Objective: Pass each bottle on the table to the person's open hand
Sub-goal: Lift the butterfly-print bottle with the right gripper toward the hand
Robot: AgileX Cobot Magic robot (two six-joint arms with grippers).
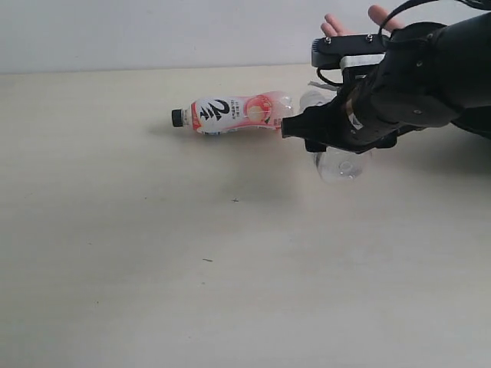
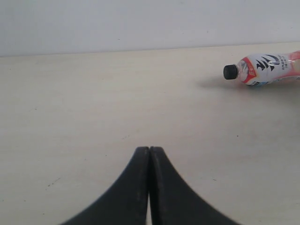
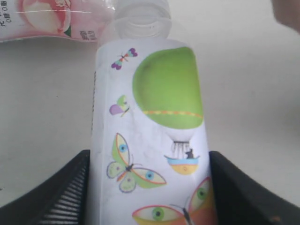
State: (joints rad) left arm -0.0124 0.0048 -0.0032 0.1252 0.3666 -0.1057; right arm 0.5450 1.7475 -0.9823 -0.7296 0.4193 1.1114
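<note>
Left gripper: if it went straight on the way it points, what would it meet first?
Nothing close, it seems. The shut left gripper points across bare table toward the pale wall. The pink-and-white bottle lies well to one side of that line. Depth is hard to judge.

Bright, even light, soft shadows on the table (image 1: pixel 115 268); wrist views slightly blurred
</note>
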